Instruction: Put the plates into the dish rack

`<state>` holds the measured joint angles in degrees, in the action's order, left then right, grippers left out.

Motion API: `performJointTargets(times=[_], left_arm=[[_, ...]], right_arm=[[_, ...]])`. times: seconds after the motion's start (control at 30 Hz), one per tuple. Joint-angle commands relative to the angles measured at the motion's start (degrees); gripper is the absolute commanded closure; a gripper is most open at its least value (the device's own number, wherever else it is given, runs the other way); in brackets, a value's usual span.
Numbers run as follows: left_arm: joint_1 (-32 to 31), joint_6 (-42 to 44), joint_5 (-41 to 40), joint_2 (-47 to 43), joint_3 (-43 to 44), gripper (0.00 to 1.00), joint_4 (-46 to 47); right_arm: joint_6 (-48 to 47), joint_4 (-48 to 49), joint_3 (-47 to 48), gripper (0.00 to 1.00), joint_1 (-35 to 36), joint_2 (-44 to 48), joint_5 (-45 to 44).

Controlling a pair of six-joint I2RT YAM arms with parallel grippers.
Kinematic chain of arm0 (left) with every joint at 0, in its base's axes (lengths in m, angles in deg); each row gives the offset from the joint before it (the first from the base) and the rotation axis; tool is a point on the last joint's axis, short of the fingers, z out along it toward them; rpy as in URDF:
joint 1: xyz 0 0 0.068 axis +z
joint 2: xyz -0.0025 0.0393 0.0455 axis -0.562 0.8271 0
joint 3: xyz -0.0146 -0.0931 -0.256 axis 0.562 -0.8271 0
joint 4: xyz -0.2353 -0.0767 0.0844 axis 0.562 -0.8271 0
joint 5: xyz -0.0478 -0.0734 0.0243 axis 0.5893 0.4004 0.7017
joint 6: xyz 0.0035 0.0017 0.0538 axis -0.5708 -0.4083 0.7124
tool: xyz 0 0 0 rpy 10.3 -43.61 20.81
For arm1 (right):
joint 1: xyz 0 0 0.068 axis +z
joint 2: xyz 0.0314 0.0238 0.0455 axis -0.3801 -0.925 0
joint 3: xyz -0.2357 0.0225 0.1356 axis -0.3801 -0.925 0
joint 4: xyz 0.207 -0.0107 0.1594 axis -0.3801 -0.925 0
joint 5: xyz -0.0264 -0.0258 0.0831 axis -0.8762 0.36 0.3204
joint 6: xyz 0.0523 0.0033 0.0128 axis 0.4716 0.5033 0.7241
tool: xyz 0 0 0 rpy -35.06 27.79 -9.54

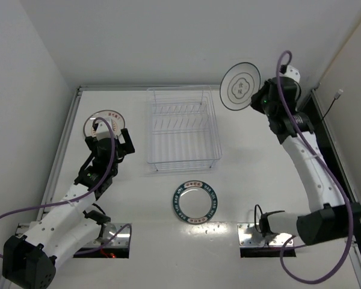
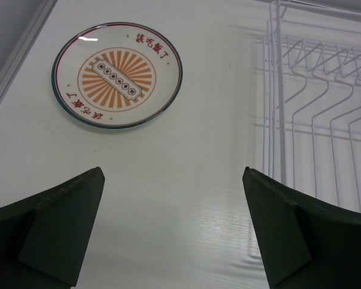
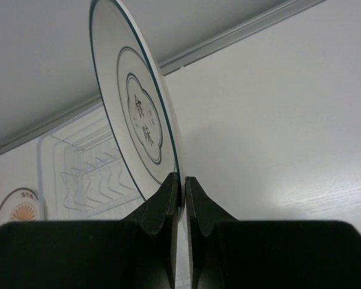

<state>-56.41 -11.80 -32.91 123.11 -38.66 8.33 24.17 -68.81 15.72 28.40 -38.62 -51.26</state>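
Observation:
My right gripper (image 1: pixel 257 96) is shut on the rim of the white plate with a dark centre motif (image 1: pixel 240 87), held upright in the air to the right of the dish rack (image 1: pixel 182 127); in the right wrist view the plate (image 3: pixel 138 120) stands edge-on between my gripper's (image 3: pixel 182 180) jaws. The white plate with red-orange marks (image 1: pixel 111 117) lies flat on the table left of the rack; my left gripper (image 1: pixel 111 146) hovers open just in front of it, also in the left wrist view (image 2: pixel 117 74). The dark teal-rimmed plate (image 1: pixel 194 201) lies flat in front of the rack.
The wire rack shows at the right of the left wrist view (image 2: pixel 325 120) and behind the plate in the right wrist view (image 3: pixel 84 171). White walls close the table at the back and sides. A raised table edge (image 1: pixel 66 138) runs along the left.

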Motion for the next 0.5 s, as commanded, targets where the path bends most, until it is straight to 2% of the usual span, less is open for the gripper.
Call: performJointTargets(times=[0.0,0.17,0.37,0.47], left_arm=[[-0.55,-0.26,0.73,-0.66,0.97,0.00,1.59],[-0.55,-0.26,0.74,-0.66,0.97,0.00,1.59],[-0.55,-0.26,0.74,-0.66,0.97,0.00,2.12],[-0.55,-0.26,0.74,-0.66,1.50,0.00,2.12]], right_arm=[[-3.86,-0.55,7.56,1.00,5.52,-8.16,-11.55],[-6.07,-3.54,16.62,1.00,11.59,-19.50,-20.59],[-6.59,-2.83,17.68,1.00,14.32,-25.49,-22.90],[-6.59,-0.47,15.14,1.00,14.85,-26.72,-22.90]])
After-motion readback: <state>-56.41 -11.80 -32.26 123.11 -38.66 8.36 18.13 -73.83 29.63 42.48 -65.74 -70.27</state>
